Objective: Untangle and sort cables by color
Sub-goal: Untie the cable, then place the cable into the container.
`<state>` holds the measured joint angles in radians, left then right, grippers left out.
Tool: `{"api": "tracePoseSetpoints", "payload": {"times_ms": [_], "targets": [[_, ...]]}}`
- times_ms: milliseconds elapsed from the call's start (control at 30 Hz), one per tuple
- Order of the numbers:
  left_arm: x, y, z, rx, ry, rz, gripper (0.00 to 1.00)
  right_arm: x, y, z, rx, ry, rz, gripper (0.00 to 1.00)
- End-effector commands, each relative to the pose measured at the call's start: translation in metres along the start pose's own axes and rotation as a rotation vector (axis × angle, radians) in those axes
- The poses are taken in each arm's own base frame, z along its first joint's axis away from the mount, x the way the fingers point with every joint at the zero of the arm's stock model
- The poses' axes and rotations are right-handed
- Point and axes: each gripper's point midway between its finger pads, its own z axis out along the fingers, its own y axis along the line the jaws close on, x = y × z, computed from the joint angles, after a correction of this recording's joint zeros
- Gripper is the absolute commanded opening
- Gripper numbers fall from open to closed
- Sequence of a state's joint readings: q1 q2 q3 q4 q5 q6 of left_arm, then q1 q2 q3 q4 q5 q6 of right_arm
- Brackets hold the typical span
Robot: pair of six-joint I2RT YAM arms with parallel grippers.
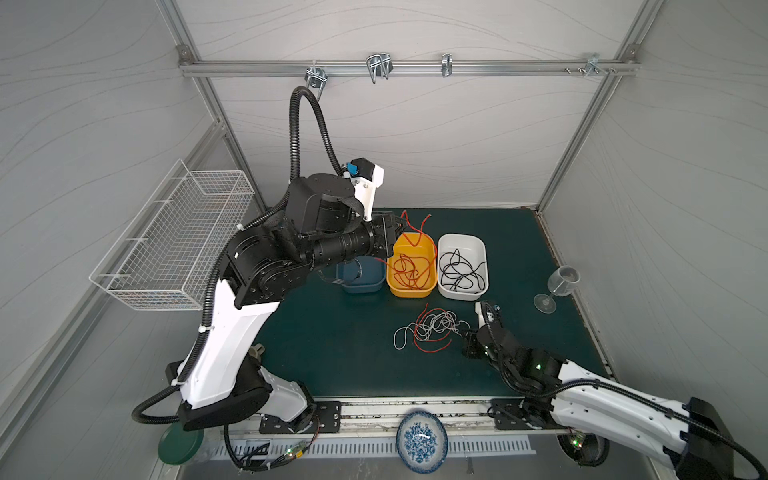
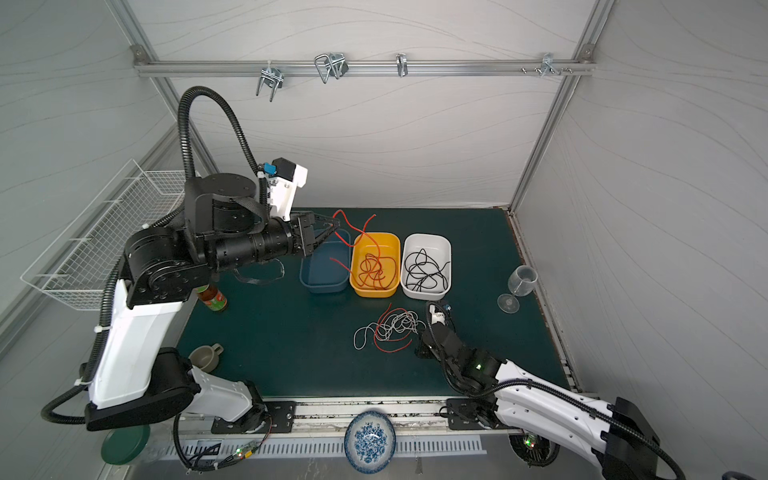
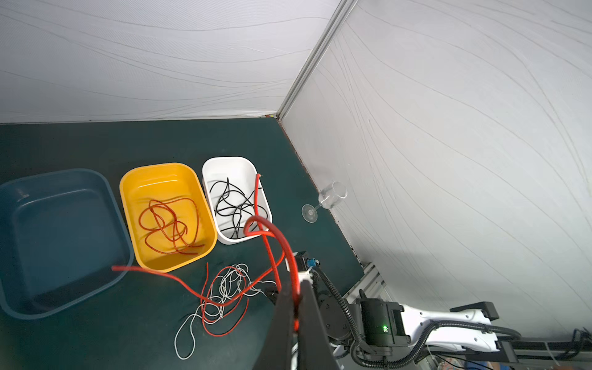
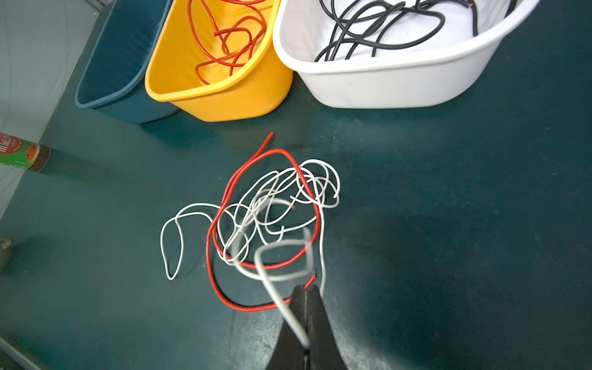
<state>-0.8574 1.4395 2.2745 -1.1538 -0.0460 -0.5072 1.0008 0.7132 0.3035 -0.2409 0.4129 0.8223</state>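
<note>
Left claw (image 3: pixel 296 298) is clamped on a red cable (image 3: pixel 275 235), hanging right above the yellow bin (image 1: pixel 411 293) so it can join the other reds (image 1: pixel 409 268) inside. Right claw (image 4: pixel 306 291) pinches a white strand (image 4: pixel 272 288) of the tangle (image 4: pixel 272 198) on the desk (image 1: pixel 332 340) just in front of that bin, I'd guess to anchor it. Can't quite tell if the red one's fully free.

Pale grey walls (image 1: pixel 415 145), dark green tabletop (image 1: pixel 332 361)

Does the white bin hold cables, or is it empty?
Not empty: coiled black cables lie inside the white bin, seen in every view.
</note>
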Motion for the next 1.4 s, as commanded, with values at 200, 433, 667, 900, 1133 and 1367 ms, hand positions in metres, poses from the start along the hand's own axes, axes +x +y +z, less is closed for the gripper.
{"api": "tracePoseSetpoints", "payload": {"times_ms": [200,433,667,900,1133,1367], "targets": [[-0.005,0.032,0.049,-0.096,-0.035,0.12,0.0,-0.018,0.007,-0.014,-0.025,-0.046,-0.001,0.0],[-0.003,0.06,0.093,-0.113,-0.066,0.178,0.0,-0.037,0.019,-0.037,-0.082,-0.09,-0.029,0.0],[0.018,0.069,0.137,-0.077,-0.003,0.176,0.0,-0.054,0.031,-0.055,-0.123,-0.121,-0.058,0.0],[0.038,0.097,0.167,-0.087,0.038,0.114,0.0,-0.071,0.052,-0.071,-0.187,-0.144,-0.129,0.0],[0.056,0.121,0.186,-0.116,0.07,0.073,0.0,-0.089,0.07,-0.087,-0.236,-0.175,-0.186,0.0],[0.09,0.153,0.206,-0.201,0.139,0.061,0.0,-0.106,0.089,-0.1,-0.279,-0.199,-0.245,0.0]]}}
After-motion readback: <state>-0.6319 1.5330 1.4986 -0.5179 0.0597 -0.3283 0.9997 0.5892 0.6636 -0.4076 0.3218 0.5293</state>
